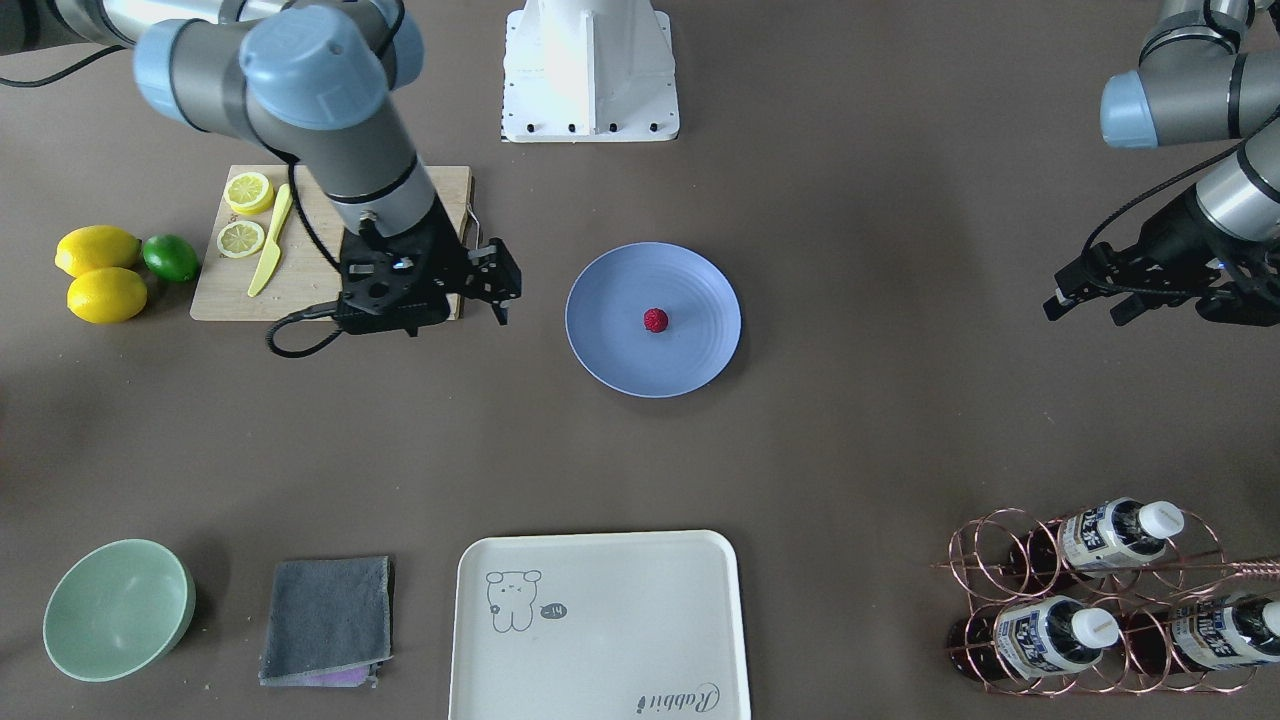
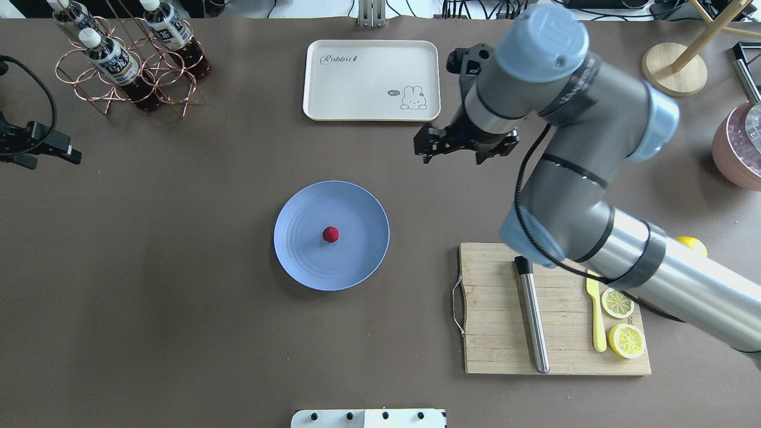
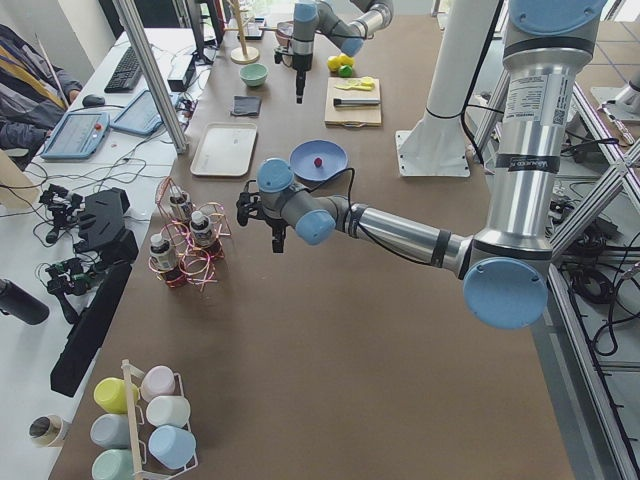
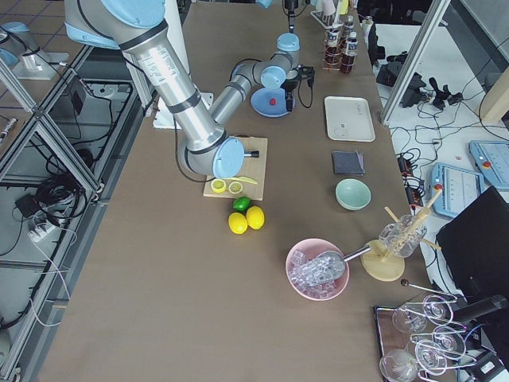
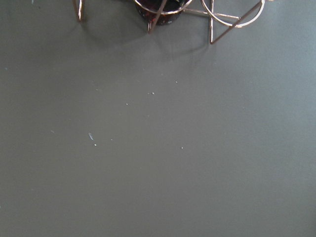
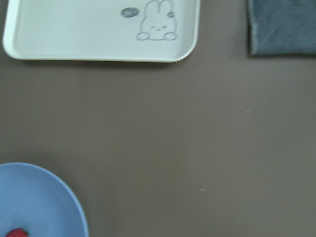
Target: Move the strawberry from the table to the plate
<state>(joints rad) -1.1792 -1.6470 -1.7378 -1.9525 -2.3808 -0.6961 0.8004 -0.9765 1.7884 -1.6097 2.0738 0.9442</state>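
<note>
The small dark-red strawberry (image 1: 655,320) (image 2: 330,234) lies near the middle of the round light-blue plate (image 1: 610,350) (image 2: 297,255) on the grey-brown table (image 1: 850,430). My right gripper (image 1: 500,308) (image 2: 453,159) hangs open and empty above the table, between the plate and the cutting board, clear of the plate's rim. In the right wrist view the plate (image 6: 44,197) and the strawberry (image 6: 17,232) show at the bottom left corner. My left gripper (image 1: 1085,313) (image 2: 47,159) is open and empty at the table's far side, near the bottle rack.
A wooden cutting board (image 1: 310,290) carries lemon slices, a yellow knife and a metal rod. Lemons and a lime (image 1: 170,257) lie beside it. A cream tray (image 1: 600,620), grey cloth (image 1: 328,620), mint bowl (image 1: 118,610) and copper bottle rack (image 1: 1090,600) line the operators' edge.
</note>
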